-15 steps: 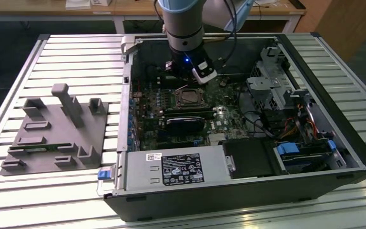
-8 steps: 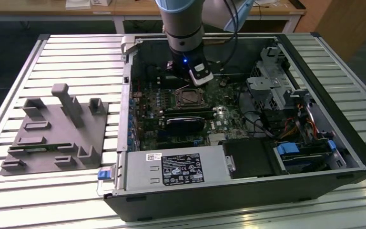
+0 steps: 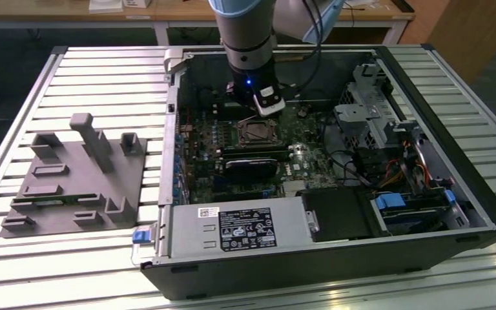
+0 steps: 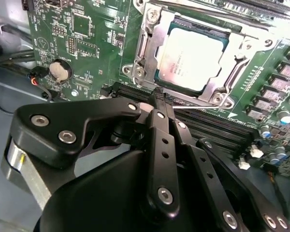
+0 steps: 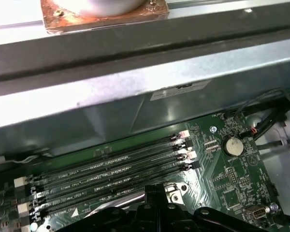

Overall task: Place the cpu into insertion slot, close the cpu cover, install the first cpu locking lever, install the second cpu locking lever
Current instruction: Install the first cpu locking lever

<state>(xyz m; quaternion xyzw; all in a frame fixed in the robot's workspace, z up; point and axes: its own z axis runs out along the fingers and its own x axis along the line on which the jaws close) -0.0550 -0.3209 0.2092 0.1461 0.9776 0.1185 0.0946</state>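
Note:
The cpu (image 4: 192,57) lies flat in the insertion slot (image 3: 255,132), its silvery top showing through the window of the cpu cover (image 4: 221,91). The cover is down over the chip's edges. My gripper (image 4: 160,102) hangs just beside the socket's edge, over the black memory slots, with its fingers (image 4: 159,145) pressed together and nothing between them. In the exterior view the gripper (image 3: 263,108) sits inside the open computer case, just behind the socket. A thin metal lever rod (image 4: 193,10) runs along the far side of the cover. The gripper's tip (image 5: 154,195) also shows in the first wrist view.
The green motherboard (image 4: 82,43) carries a coin battery (image 4: 59,71), several memory slots (image 5: 111,164) and capacitors (image 4: 280,72). The case wall (image 5: 135,96) rises close behind. Drive cages and cables (image 3: 394,155) fill the exterior view's right. A grey fixture block (image 3: 75,174) lies outside the case.

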